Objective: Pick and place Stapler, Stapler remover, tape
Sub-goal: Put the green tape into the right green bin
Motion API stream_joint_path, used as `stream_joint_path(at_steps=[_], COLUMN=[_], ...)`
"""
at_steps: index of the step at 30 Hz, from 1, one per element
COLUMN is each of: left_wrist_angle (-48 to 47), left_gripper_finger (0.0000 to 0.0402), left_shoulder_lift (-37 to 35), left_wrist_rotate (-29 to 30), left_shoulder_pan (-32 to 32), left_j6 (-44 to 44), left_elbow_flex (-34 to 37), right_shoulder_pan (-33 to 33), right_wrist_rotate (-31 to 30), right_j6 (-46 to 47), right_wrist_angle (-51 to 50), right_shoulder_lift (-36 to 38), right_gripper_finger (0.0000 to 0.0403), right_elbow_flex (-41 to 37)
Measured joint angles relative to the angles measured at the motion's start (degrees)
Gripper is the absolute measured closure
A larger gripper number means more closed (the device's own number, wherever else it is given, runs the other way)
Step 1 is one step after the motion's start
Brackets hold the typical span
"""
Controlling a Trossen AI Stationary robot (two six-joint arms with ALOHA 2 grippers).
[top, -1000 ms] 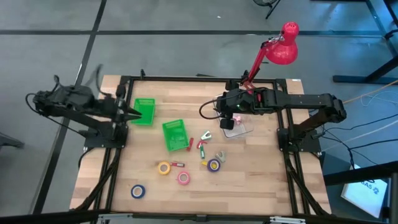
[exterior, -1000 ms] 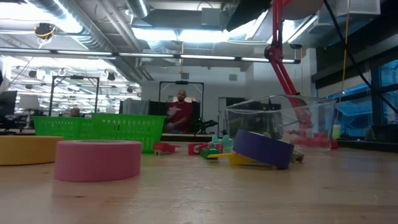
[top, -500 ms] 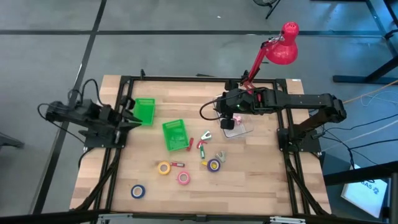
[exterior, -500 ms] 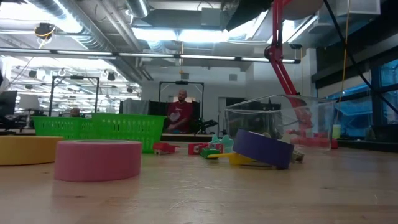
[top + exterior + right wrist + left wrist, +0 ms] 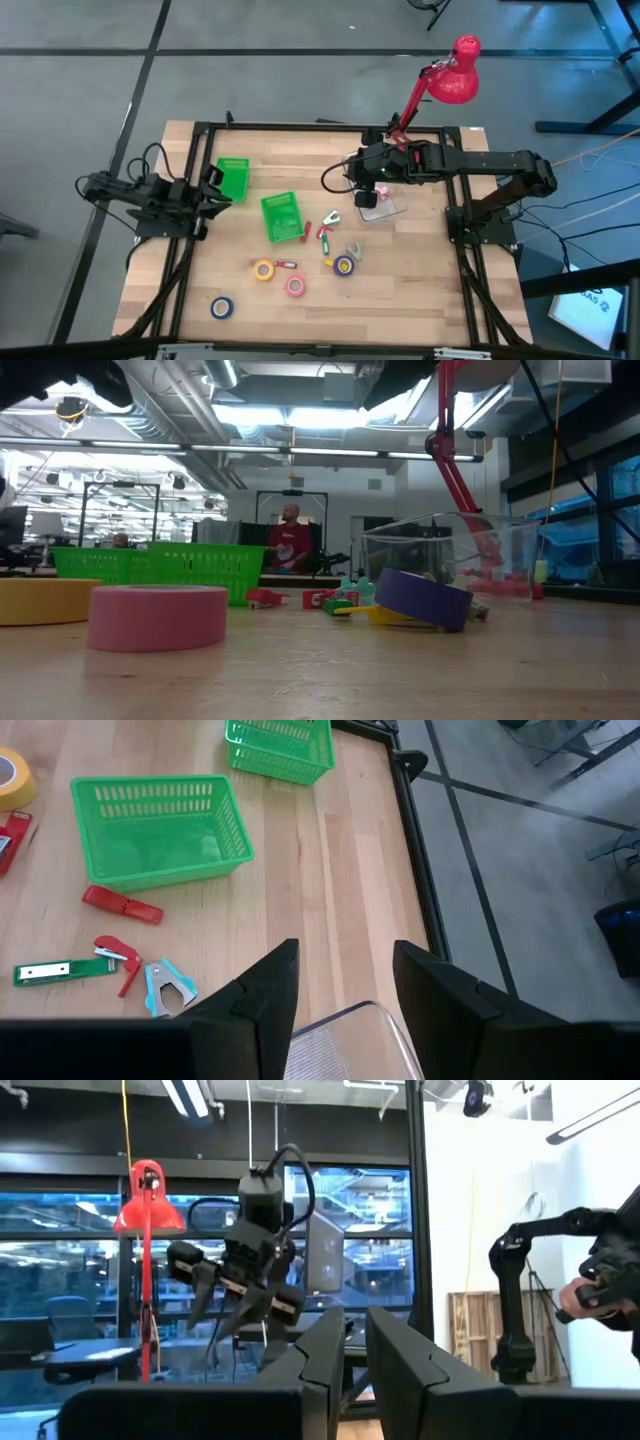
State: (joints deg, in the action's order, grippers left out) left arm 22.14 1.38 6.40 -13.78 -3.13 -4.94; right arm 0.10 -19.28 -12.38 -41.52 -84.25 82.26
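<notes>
A green stapler, a red stapler and a light-blue stapler remover lie flat mid-table. Nearer the front edge lie the tape rolls: yellow, pink, blue and purple. My right gripper hangs open above a clear container, tilted down toward the table. My left gripper is shut and empty at the left edge, beside the far green bin.
A second green bin stands left of the staplers. A pink desk lamp rises at the far right. In the low view the pink roll and purple roll stand nearest; a person sits beyond the table.
My left arm has folded down at the table's left edge. Its gripper has sunk and tipped up until it looks level across the table, staying shut. Nothing on the table has moved.
</notes>
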Motion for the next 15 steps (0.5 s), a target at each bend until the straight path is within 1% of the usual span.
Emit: stream_joint_path(at_steps=[2,8,12,15], left_wrist_angle=[0.0,0.7,-1.0,-2.4], left_gripper_finger=[0.0359,0.0359,0.0359,0.0359], left_shoulder_lift=[-1.4,-1.4,-1.4,-1.4], left_wrist_rotate=[0.2,2.3,2.7,3.7], left_shoulder_pan=[0.0,0.1,0.1,1.1], left_j6=[0.7,2.3,2.8,2.5], left_elbow_flex=[1.5,4.2,4.4,4.4], right_shoulder_pan=[0.0,0.0,0.0,0.0], right_wrist_rotate=[0.8,2.9,2.9,2.9], right_j6=[0.1,0.2,0.6,3.0], right_wrist_angle=[-0.1,-0.1,-0.7,-1.5], right_shoulder_lift=[0.0,0.0,0.0,0.0], right_gripper_finger=[0.0236,0.0236,0.0236,0.0236], right_elbow_flex=[0.0,0.0,0.0,0.0])
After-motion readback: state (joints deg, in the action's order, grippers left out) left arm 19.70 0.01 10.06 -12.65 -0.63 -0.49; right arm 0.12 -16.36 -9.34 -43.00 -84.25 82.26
